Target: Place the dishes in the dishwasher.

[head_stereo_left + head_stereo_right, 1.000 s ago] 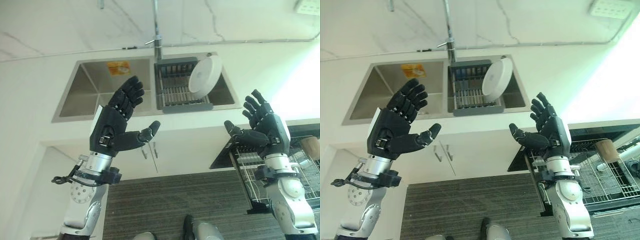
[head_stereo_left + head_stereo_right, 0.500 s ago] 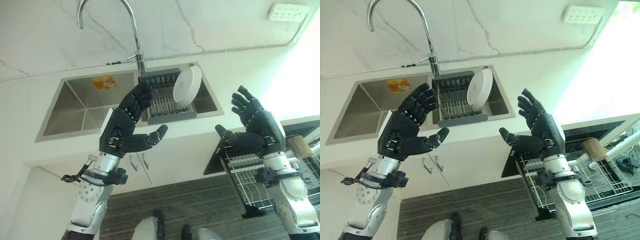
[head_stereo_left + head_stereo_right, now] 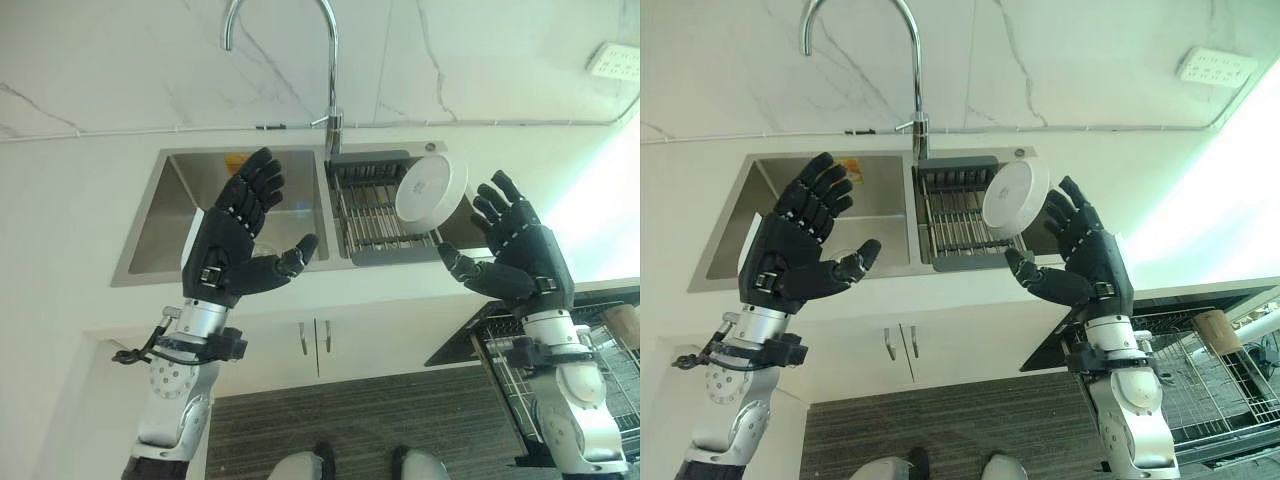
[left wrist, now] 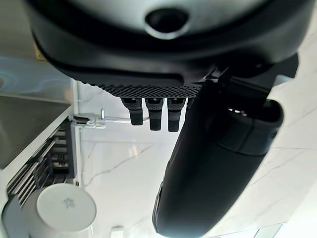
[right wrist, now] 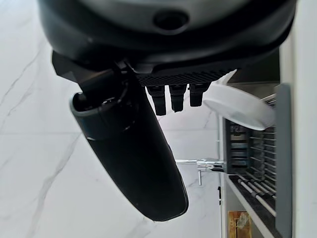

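Overhead, left hand (image 3: 232,243) and right hand (image 3: 518,262) fingers spread, empty; plate (image 3: 430,188) in rack (image 3: 372,215); eye views show dishwasher rack (image 3: 1215,385).

A white countertop (image 3: 70,220) is carrying a double steel sink (image 3: 190,215); a grey rack (image 3: 365,215) holding a white plate (image 3: 430,188) is sitting in its right basin.

Double steel sink (image 3: 190,215) set in a white worktop (image 3: 70,210). Chrome gooseneck tap (image 3: 330,70) rises at the divider between the basins. Yellow sticker (image 3: 850,170) on the left basin's back wall. Marble-veined wall (image 3: 130,60) behind, white socket strip (image 3: 1210,66) on it at right. White cabinet doors (image 3: 318,338) with two handles below the worktop, dark striped floor (image 3: 330,420) underneath.
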